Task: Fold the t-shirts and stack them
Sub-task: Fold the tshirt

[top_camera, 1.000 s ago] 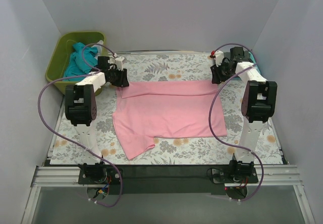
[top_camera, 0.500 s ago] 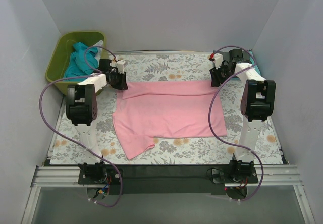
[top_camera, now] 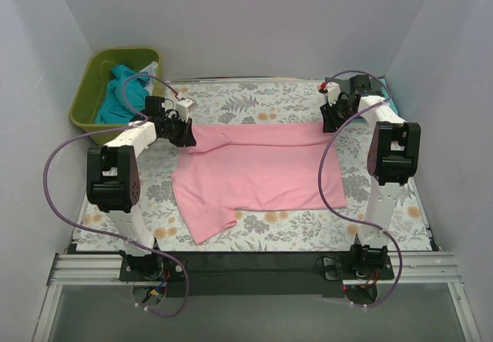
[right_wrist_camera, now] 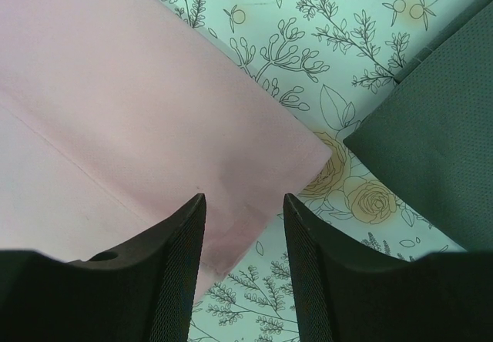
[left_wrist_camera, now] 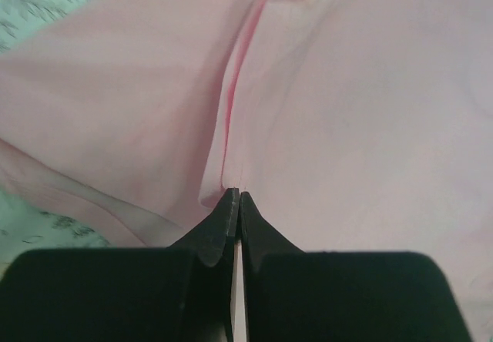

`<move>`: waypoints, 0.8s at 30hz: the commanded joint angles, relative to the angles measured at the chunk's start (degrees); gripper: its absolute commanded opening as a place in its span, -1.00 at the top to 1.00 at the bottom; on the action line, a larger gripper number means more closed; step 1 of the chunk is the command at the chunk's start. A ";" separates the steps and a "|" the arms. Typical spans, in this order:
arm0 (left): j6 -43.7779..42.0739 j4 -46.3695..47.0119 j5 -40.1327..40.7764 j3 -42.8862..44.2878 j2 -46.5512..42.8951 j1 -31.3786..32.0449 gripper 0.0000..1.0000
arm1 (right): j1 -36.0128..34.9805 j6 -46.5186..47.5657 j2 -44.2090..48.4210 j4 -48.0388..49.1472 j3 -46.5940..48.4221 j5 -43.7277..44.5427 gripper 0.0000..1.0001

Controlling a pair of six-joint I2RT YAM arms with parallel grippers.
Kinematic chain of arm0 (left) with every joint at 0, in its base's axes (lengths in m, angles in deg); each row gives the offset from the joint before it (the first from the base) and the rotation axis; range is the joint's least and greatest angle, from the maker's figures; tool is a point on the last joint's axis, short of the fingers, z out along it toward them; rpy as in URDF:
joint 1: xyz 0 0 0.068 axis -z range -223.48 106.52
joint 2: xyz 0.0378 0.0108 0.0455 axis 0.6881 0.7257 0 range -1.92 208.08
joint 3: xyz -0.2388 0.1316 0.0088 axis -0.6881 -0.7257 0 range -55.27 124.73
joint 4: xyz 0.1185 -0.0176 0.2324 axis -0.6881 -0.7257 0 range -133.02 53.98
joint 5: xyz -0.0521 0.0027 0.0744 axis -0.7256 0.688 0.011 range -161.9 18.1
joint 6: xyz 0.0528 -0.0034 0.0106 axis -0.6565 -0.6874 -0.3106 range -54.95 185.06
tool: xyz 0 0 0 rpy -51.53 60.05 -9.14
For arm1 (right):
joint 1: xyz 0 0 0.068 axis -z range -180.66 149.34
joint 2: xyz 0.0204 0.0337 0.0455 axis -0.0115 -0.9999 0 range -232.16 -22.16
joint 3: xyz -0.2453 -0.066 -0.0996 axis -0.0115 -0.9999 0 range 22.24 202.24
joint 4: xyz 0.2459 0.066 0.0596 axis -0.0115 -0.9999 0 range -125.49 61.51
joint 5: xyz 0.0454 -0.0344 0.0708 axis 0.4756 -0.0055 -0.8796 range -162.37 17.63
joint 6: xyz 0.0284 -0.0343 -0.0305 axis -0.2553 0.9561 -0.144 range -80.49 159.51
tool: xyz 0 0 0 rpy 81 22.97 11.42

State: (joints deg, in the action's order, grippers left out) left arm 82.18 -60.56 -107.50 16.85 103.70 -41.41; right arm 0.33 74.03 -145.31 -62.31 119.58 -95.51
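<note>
Folding of the pink shirt point(top_camera: 258, 172) is the step in hand, judged from how both arms sit at its far corners. It lies spread across the middle of the floral surface point(top_camera: 254, 103), with one sleeve poking toward the near edge.

The left claw point(left_wrist_camera: 234, 197) is at the far-left corner. Its jaws are pressed together, and a raised ridge of pink cloth runs straight into the tips, so it appears to have a pinch of the shirt. The right claw point(right_wrist_camera: 244, 203) hangs over the far-right corner with its jaws apart. The pink corner lies between and under them, not gripped.

The next move, as I judge it, calls for the left claw to open and let go of the cloth while the right claw stays put. Only one corner is held now, so a pull at this point would likely drag the shirt askew.

Counted:
- One pink shirt is on the surface.
- One teal shirt point(right_wrist_camera: 431, 142) lies just beside the right corner, apart from the pink.
- A heap of teal shirts point(top_camera: 119, 99) sits in the one tub point(top_camera: 85, 95) at the far left. How many there are I cannot tell.
- Two claws are in view.
</note>
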 commanded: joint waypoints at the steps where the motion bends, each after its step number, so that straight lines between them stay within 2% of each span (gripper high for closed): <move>1: -9.02 -5.95 -3.25 -4.17 -2.61 0.39 1.00 | -0.12 1.07 2.92 -0.80 -0.39 0.02 0.12; 3: -14.01 -7.19 -3.08 -6.54 -3.49 0.48 0.92 | -0.12 1.42 3.01 -0.89 -0.57 0.11 0.12; 5: -19.37 -8.15 -3.08 -8.74 -5.07 0.57 0.57 | -0.12 1.69 3.01 -1.07 -0.57 0.20 0.12; 6: -21.58 -8.25 -3.51 -9.01 -6.03 0.57 0.53 | -0.12 1.69 3.01 -1.24 -0.49 0.28 0.12; 7: -22.39 -8.77 -4.39 -7.62 -6.48 0.57 0.41 | -0.12 1.69 2.92 -1.33 -0.31 0.37 0.12; 9: -21.17 -9.30 -6.14 -5.51 -5.52 0.57 0.33 | -0.12 1.69 2.83 -1.59 -0.05 0.37 0.12; 11: -17.58 -7.91 -7.38 -0.42 -3.42 0.66 0.21 | -0.20 1.51 2.31 -1.77 0.30 0.37 0.12; 12: -13.30 -7.81 -8.17 0.99 -1.23 0.66 0.20 | -0.20 1.43 2.22 -1.77 0.48 0.20 0.13; 13: -10.21 -7.55 -8.61 3.97 0.97 0.75 0.08 | -0.29 1.34 2.04 -1.86 0.57 0.11 0.14; 14: -6.70 -6.33 -8.88 6.35 3.42 1.27 0.05 | -0.47 1.25 1.69 -1.86 0.57 0.20 0.16; 16: -2.47 -4.74 -8.09 9.96 6.94 2.58 -0.06 | -0.56 1.07 0.99 -1.86 0.92 0.20 0.18; 19: 3.42 -2.80 -7.48 14.96 11.95 5.31 -0.10 | -0.56 0.46 -0.15 -2.03 1.62 0.98 0.20; 22: 5.63 -1.22 -5.10 17.09 14.43 8.03 -0.12 | -0.56 0.63 -0.77 -2.12 1.54 2.04 0.26; 23: 6.42 -1.04 -5.19 16.22 14.61 10.91 -0.07 | -0.56 2.11 -0.86 -2.73 0.75 3.70 0.40; 24: 6.43 -1.04 -5.54 16.21 14.61 11.38 -0.07 | -0.56 2.13 -0.86 -2.74 0.49 3.71 0.40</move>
State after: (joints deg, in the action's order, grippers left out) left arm 86.03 -63.24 -112.81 31.49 119.92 -32.93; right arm -0.06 74.69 -145.66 -63.60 119.12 -93.37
